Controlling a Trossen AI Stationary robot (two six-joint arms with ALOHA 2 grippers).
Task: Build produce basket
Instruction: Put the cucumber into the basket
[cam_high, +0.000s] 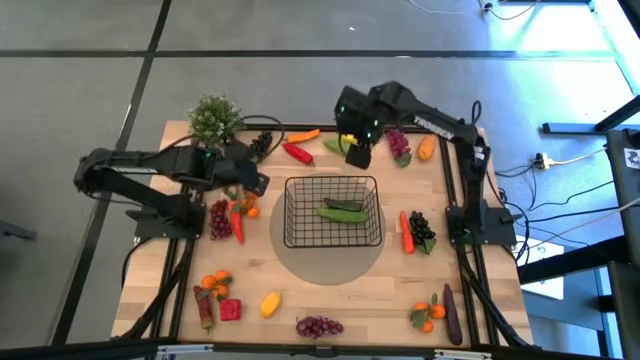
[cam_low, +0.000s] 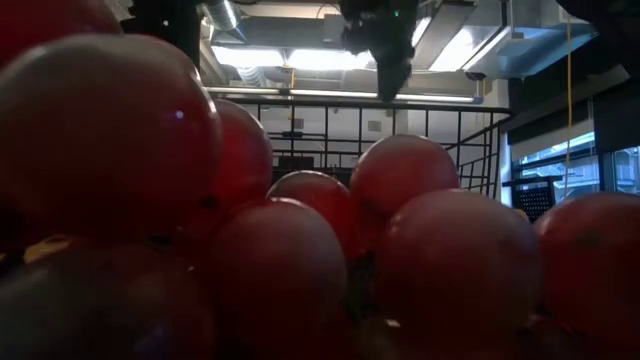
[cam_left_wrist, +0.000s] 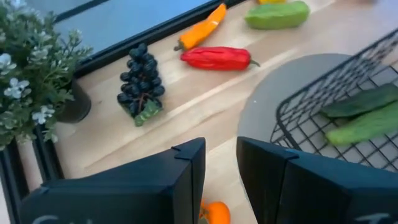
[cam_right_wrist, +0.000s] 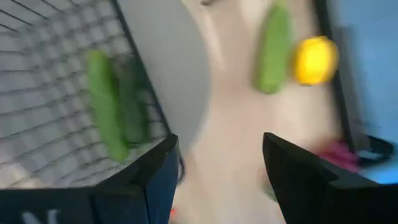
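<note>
Right hand (cam_high: 357, 152) spread, empty, beyond basket (cam_high: 333, 212); left hand (cam_high: 252, 184) narrowly parted, empty.

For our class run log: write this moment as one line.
basket: two green cucumbers inside | right gripper: open, empty, behind basket | left gripper: empty, left of basket

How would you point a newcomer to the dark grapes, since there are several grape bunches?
Start at the potted plant in the table's far left corner. Just beside it, toward the red pepper, lies the dark grape bunch. It is near-black with a green leaf; the other far-edge bunch looks magenta.
</note>
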